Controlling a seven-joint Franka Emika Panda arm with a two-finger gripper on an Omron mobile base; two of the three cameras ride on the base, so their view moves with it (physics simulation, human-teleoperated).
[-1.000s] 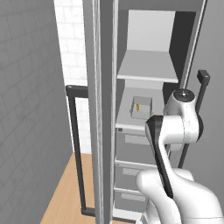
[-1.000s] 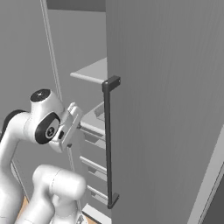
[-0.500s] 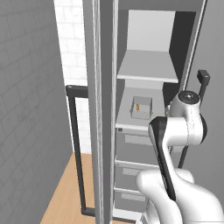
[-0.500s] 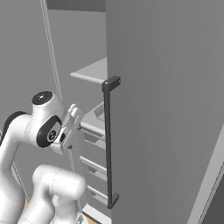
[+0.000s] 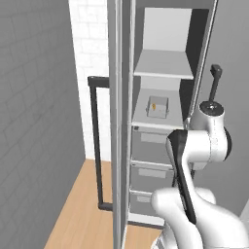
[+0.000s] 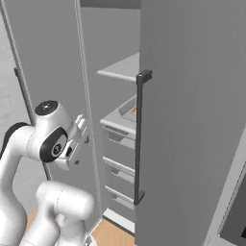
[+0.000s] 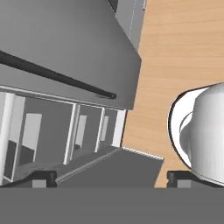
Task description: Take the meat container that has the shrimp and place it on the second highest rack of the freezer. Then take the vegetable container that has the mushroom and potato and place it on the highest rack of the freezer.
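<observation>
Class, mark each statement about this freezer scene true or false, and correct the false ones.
1. The meat container with the orange shrimp sits on the second highest rack of the freezer. True.
2. The highest rack holds the tray with potato and mushroom. False: that shelf is bare.
3. The gripper is clamped on a tray. False: it is open, holds nothing, and is outside the shelves.
4. Grey drawers lie below the shelf with the shrimp tray. True.
5. The freezer doors are closed. False: they stand open, showing shelves and drawers.
</observation>
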